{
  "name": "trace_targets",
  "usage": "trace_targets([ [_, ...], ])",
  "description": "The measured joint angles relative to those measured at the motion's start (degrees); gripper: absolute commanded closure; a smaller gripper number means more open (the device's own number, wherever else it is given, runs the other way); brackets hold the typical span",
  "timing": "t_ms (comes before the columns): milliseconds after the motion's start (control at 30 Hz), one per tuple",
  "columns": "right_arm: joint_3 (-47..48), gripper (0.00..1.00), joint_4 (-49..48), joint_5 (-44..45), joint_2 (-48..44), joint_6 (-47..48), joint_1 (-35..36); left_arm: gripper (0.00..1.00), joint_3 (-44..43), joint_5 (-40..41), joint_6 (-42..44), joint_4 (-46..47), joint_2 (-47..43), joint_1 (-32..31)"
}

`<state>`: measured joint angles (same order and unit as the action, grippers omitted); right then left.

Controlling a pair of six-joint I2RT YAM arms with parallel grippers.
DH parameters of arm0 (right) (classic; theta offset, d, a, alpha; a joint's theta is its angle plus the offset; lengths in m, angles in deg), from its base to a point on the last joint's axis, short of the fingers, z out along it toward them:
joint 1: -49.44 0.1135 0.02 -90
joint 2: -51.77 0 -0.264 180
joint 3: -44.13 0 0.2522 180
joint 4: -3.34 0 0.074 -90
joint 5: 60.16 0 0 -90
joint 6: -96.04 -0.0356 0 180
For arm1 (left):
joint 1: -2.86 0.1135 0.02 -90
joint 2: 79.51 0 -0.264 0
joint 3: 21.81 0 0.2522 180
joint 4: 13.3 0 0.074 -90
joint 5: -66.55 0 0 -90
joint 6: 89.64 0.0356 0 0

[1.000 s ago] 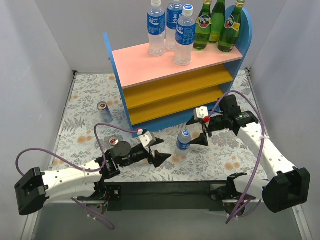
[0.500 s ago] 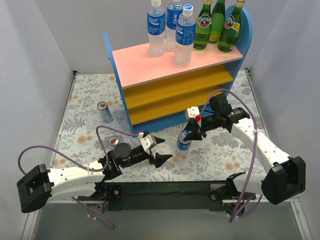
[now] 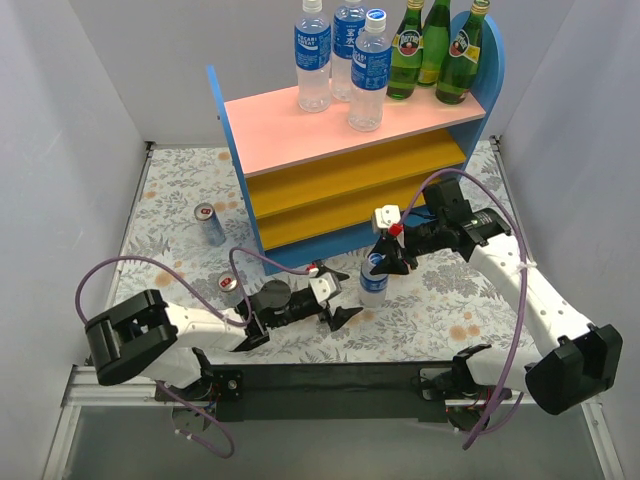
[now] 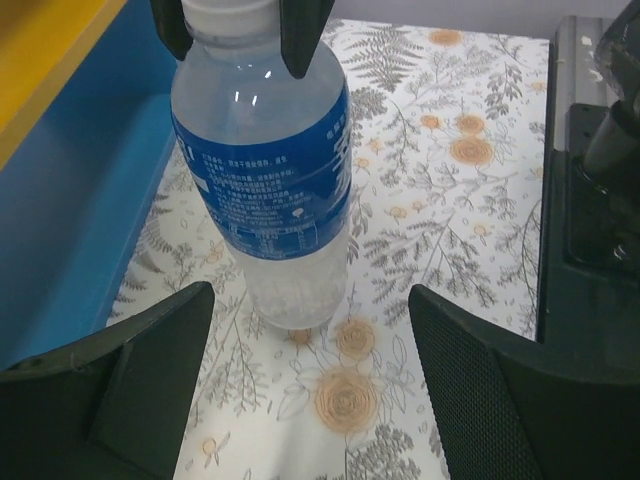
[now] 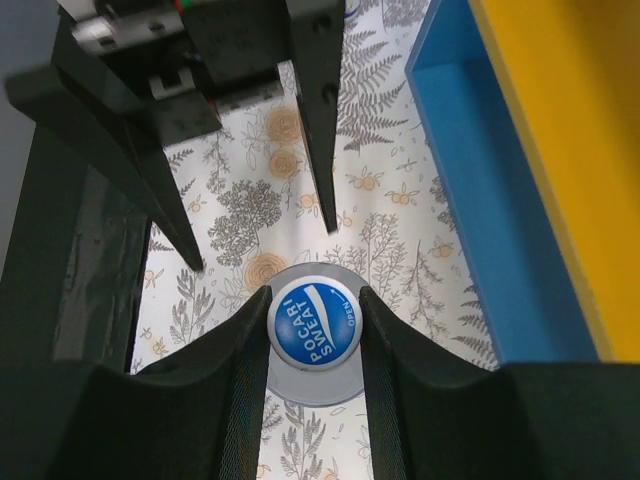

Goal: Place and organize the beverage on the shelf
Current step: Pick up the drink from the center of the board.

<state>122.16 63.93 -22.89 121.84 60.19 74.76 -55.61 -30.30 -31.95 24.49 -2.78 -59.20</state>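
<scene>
- The right tool (image 3: 383,260) reaches in from the right and pinches a clear plastic bottle (image 3: 373,287) at its top. Its 2 fingers (image 5: 235,390) are pressed against either side of the blue cap (image 5: 312,322), which reads "Pocari Sweat".
- That bottle is held upright just above the floral worktop (image 3: 170,200). It is just on the near side of the shelf (image 3: 300,130), close to the blue base and roughly midway along the front.
- The left tool (image 3: 342,296) lies low over the worktop just left of the bottle, pointing at it with its fingers (image 4: 150,380) spread wide. In the left wrist view the bottle's base sits beyond the fingertips, centred on the gap between them and touching neither.
- On the shelf's pink top board, 3 more blue-labelled plastic bottles (image 3: 348,40) stand grouped toward the far middle. Beside them, 3 green glass bottles (image 3: 433,40) stand at the far right corner.
- A silver-red can (image 3: 208,222) stands upright on the worktop left of the shelf, apart from the blue side panel (image 3: 222,110).
- A second can (image 3: 229,285) stands nearer, just left of the left arm's wrist, with a purple cable (image 3: 200,268) looping past it.
</scene>
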Motion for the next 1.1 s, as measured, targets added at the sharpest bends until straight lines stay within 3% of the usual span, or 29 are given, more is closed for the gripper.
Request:
trace_targets([
  [500, 5.0, 0.99, 3.8, -1.4, -4.4, -2.3, 1.0, 0.21, -11.6, 1.9, 0.3, 10.2, 14.4, -0.2],
  [967, 6.6, 0.99, 4.3, -2.5, -4.7, -4.4, 1.1, 0.23, -14.3, 0.2, 0.3, 10.8, 16.0, -0.2],
  [1000, 6.7, 0.99, 4.3, -2.5, -4.7, -4.5, 1.1, 0.26, -14.5, 0.1, 0.3, 11.0, 16.2, -0.2],
  [1100, 6.9, 0.99, 4.3, -2.1, -4.9, -4.4, 1.0, 0.71, -15.0, -0.4, 0.0, 11.1, 16.7, -0.4],
])
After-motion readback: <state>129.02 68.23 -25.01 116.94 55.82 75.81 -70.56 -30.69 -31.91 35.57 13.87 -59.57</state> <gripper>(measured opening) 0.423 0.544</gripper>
